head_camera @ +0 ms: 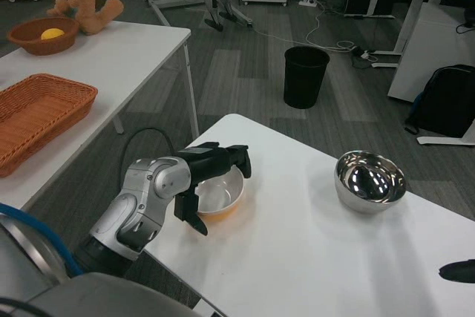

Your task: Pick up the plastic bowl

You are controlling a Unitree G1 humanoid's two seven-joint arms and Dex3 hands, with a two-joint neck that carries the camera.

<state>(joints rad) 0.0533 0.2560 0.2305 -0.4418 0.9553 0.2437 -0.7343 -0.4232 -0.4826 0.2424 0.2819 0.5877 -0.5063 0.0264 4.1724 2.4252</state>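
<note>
The plastic bowl (221, 195), orange outside and white inside, is at the near left edge of the white table (297, 257). My left hand (211, 165) grips it: the fingers arch over its far rim and the thumb (191, 214) reaches down on its near side. The bowl tips slightly toward me. Whether it is off the table, I cannot tell. My right hand (459, 271) lies at the table's far right edge, only a dark tip showing, so its fingers cannot be read.
A shiny steel bowl (369, 181) stands on the right of the table. A second table on the left carries a wicker tray (37, 113) and a brown basket (41, 35). A black bin (306, 76) stands on the floor beyond.
</note>
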